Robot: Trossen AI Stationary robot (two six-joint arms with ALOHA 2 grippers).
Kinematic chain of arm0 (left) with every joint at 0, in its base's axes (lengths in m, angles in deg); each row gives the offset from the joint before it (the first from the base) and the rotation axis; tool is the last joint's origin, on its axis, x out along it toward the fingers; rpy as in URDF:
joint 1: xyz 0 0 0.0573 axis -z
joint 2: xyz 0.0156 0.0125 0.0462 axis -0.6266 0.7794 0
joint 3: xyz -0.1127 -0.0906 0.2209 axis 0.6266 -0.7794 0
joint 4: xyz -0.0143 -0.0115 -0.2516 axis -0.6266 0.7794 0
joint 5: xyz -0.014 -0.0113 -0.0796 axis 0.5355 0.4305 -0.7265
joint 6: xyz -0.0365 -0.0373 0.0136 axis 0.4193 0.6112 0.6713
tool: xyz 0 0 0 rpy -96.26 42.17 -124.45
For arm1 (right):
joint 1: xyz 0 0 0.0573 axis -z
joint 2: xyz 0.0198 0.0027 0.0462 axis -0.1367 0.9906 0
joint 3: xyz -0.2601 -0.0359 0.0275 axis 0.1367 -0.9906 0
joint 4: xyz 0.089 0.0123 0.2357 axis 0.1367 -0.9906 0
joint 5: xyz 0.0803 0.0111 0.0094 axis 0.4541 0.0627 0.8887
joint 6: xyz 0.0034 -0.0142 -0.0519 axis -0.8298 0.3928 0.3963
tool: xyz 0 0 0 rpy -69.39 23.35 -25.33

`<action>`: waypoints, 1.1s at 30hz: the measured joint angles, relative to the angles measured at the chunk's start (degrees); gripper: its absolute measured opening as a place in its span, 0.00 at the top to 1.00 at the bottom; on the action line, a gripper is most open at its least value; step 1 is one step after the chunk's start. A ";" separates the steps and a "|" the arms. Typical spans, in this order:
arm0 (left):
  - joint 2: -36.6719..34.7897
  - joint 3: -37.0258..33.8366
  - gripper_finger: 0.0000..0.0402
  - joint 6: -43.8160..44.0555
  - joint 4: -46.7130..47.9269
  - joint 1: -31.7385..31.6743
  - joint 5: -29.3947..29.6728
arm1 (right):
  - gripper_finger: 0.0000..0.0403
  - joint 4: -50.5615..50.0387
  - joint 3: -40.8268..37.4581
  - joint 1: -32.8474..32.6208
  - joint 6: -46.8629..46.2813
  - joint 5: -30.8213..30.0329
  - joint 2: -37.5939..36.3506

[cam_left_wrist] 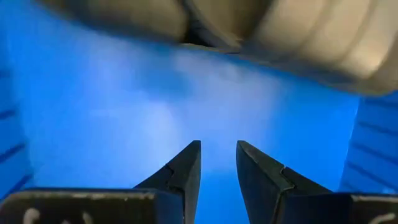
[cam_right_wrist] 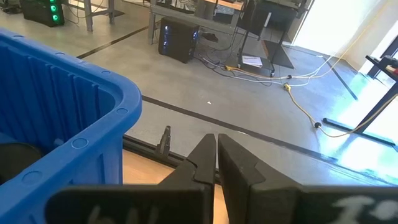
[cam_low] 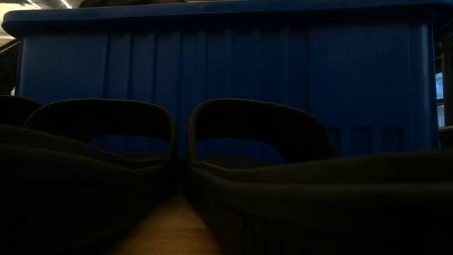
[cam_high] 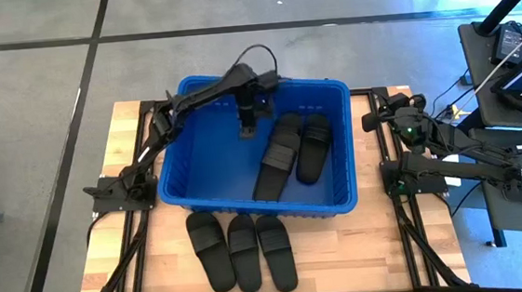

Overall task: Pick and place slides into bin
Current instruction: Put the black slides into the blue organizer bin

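Bin (cam_high: 181, 171) holds three slides (cam_high: 289, 148) at right; left hand (cam_high: 248, 128) inside, released; right hand (cam_right_wrist: 216, 155) clenched, empty.

In the low view, two slides (cam_low: 248, 142) are filling the foreground, dark and running off the bottom edge, and they are hiding the lower wall of the bin (cam_low: 226, 64). In the left wrist view, pale blurred shapes (cam_left_wrist: 280, 37) are stretching along one edge, too soft to identify. The left gripper (cam_high: 248, 128) is not touching anything.
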 joint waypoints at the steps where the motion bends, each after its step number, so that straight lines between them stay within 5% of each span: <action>1: -0.06 -0.82 0.76 -0.54 -0.02 0.92 0.76 | 0.95 0.00 0.00 0.00 0.10 0.00 0.00; 7: -2.72 -6.29 0.76 -3.72 0.00 6.81 11.28 | 0.95 0.00 0.00 0.00 0.56 0.02 0.00; 19: -5.85 -20.49 0.76 1.15 -5.11 14.16 16.89 | 0.95 0.00 0.00 0.02 0.73 0.00 0.00; 33: -5.88 -24.07 0.76 14.98 -11.20 18.80 13.43 | 0.95 0.00 0.00 0.02 0.73 0.03 0.00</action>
